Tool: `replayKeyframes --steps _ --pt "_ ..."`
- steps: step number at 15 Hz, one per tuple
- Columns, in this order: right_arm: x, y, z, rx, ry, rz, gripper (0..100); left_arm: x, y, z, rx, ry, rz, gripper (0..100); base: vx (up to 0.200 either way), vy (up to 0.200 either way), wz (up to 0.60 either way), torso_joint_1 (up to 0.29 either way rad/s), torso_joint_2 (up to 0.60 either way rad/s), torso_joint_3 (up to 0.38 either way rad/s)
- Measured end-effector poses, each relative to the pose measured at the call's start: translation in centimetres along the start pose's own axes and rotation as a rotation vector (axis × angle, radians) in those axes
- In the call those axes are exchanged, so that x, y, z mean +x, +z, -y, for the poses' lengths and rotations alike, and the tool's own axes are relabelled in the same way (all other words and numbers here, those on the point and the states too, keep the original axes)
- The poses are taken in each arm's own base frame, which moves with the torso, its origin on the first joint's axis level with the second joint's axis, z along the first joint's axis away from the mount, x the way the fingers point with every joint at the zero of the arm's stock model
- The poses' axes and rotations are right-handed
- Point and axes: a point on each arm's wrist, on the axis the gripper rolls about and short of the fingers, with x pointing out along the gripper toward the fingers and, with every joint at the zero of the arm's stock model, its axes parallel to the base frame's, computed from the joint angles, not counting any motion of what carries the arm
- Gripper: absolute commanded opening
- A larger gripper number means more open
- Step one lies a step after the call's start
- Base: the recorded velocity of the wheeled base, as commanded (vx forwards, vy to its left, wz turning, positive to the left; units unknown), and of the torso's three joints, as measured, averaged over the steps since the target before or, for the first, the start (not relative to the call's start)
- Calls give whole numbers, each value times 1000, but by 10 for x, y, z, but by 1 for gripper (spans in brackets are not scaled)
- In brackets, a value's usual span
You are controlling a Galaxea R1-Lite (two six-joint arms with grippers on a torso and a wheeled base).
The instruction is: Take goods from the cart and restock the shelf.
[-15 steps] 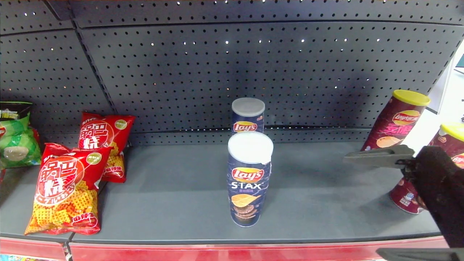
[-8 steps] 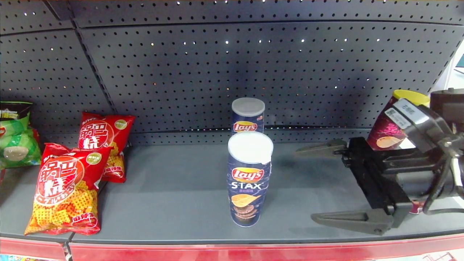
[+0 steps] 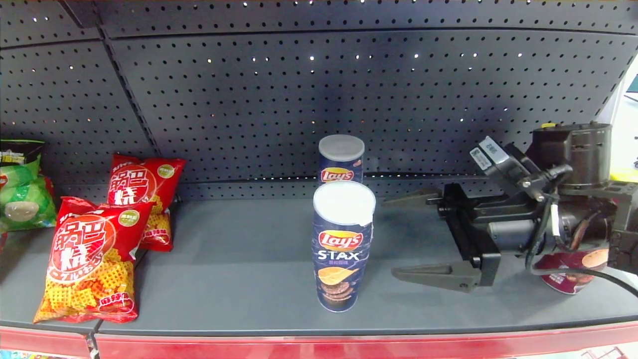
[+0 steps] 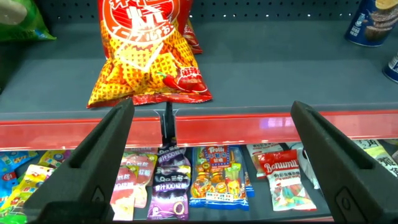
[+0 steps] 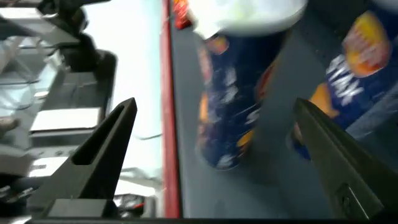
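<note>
The maroon can (image 3: 573,282) is mostly hidden behind the right arm (image 3: 513,232) (base showing); the green bag (image 3: 22,199) is cut off.

A shop: pegboard-backed shelf (image 3: 239,259) stocked with snack bags (image 3: 89,264) and chip cans (image 3: 343,244).

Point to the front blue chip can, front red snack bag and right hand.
front blue chip can (image 3: 342,252): head view, side label.
front red snack bag (image 3: 89,259): head view, its middle.
right hand (image 3: 389,238): head view, between its fingertips.
</note>
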Motion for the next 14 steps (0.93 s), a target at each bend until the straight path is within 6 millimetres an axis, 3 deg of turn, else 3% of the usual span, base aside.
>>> replayKeyframes --steps 6,14 --pt "9 -12 21 28 -23 -18 100 0 0 0 0 0 0 100 0 0 0 0 0 0" --pt "14 -18 28 43 -30 -31 100 0 0 0 1 0 0 100 0 0 0 0 0 0"
